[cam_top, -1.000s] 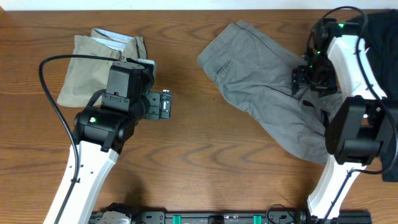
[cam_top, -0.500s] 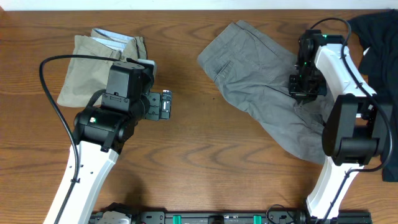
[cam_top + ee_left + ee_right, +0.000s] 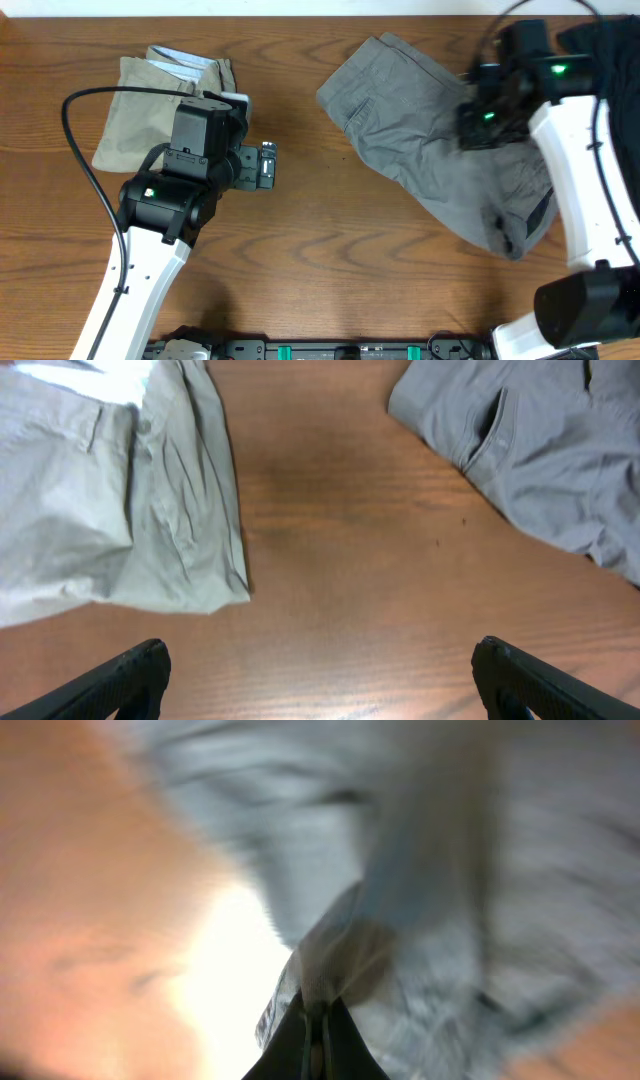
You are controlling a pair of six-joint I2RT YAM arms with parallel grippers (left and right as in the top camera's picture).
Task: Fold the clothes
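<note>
The right jaws are pinching shut on a fold of the soft, limp grey shorts [image 3: 420, 130], the rest sagging beneath them onto the table [image 3: 330, 240] (light cloth, likely best gripped at the waistband), while the left jaws are hanging open, khaki shorts [image 3: 120, 510] ahead-left of them.

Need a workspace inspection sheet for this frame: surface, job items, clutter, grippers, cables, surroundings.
Surface: wooden table, brown grain.
Job's things: grey shorts spread out right of centre; khaki shorts folded, far left; black garment at the far right corner.
Clutter: nothing seen.
Grippers: left gripper open above bare wood; right gripper jaws shut on grey fabric, view blurred.
Cables: black cable loops from the left arm across the khaki shorts.
Surroundings: pale strip along the far edge; dark rail at the near edge.
</note>
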